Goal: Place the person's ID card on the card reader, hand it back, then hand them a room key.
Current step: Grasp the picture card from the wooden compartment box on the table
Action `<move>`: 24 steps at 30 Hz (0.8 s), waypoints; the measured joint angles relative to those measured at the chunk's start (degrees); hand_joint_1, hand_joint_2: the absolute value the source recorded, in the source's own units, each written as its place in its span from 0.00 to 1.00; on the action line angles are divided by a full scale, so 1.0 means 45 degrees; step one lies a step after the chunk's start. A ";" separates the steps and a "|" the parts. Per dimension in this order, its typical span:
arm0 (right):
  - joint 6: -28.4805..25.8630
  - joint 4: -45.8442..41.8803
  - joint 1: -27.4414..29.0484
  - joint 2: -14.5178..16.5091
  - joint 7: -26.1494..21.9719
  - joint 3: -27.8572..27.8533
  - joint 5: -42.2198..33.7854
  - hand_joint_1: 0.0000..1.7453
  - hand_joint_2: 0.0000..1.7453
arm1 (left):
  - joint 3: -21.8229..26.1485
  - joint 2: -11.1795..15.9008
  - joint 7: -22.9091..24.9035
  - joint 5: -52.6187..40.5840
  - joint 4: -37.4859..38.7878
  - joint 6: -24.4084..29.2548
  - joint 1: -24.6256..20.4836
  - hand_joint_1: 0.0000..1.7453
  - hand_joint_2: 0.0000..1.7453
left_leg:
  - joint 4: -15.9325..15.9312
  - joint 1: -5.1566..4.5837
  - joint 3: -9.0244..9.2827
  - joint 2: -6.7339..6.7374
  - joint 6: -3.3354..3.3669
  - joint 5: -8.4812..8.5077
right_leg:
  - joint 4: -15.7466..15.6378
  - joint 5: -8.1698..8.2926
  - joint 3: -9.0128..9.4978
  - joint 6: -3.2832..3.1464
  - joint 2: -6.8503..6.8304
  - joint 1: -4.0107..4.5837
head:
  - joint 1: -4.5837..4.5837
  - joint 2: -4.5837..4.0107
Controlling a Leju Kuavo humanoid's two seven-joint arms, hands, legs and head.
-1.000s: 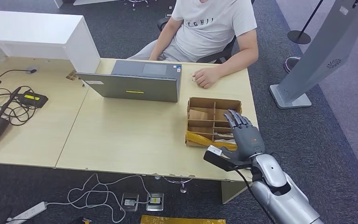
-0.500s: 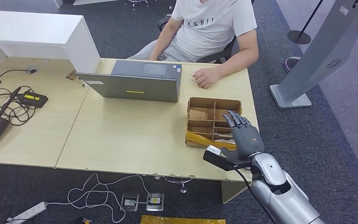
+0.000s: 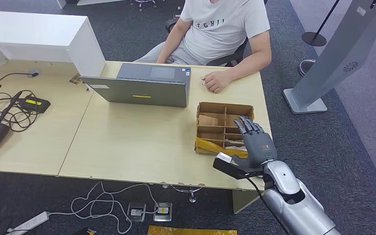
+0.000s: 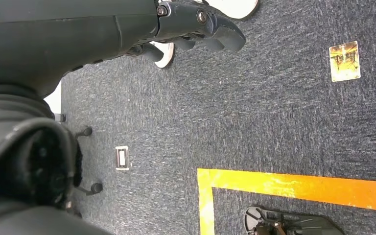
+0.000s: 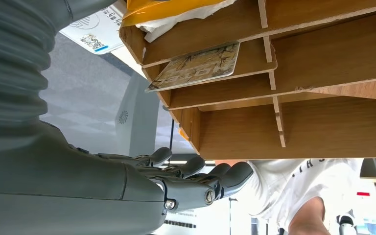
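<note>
An open cardboard box (image 3: 224, 108) with dividers stands near the desk's right edge. My right hand (image 3: 256, 142) hovers at its near right corner, fingers straight and spread, holding nothing. In the right wrist view, a patterned card (image 5: 196, 66) lies in one compartment of the box (image 5: 323, 132), apart from my right hand (image 5: 186, 181). A yellow wrapper (image 3: 210, 145) lies in the nearest compartment. The person (image 3: 225, 24) sits across the desk with one hand (image 3: 215, 81) resting on it. My left hand (image 4: 196, 24) hangs over the carpet, open and holding nothing.
A grey laptop (image 3: 142, 88) stands between the person and the desk's middle. Black devices with cables (image 3: 34, 104) sit on the left table. A white counter (image 3: 39, 36) rises at back left, and a grey kiosk stand (image 3: 333, 58) at right. Cables (image 3: 103, 205) lie on the floor.
</note>
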 joint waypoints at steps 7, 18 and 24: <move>0.0001 0.0000 0.0000 0.0005 0.0017 0.0000 0.0002 0.00 1.00 | 0.0000 0.0000 -0.0002 -0.0005 0.0000 0.0000 0.0000 0.00 0.00 | 0.0000 0.0000 0.0000 0.0000 0.0000 0.0000 | 0.0000 0.0000 0.0000 0.0000 0.0000 0.0000 | 0.0000 0.0000; 0.0022 0.0023 -0.0002 0.0016 0.0223 -0.0163 0.0811 1.00 1.00 | 0.0000 0.0057 -0.0182 -0.0038 0.0000 -0.0073 0.0001 0.00 0.00 | 0.0000 0.0000 0.0000 0.0000 0.0000 0.0000 | -0.0001 0.0000 0.0000 0.0000 0.0000 0.0000 | 0.0000 0.0000; 0.0208 0.0172 -0.0104 0.0076 0.0064 -0.0216 0.0900 1.00 1.00 | 0.0000 0.0068 -0.0175 0.0036 0.0000 -0.0025 0.0001 0.00 0.00 | 0.0000 0.0000 -0.0002 0.0000 0.0000 0.0000 | 0.0000 0.0000 0.0000 0.0000 0.0000 0.0000 | 0.0002 0.0000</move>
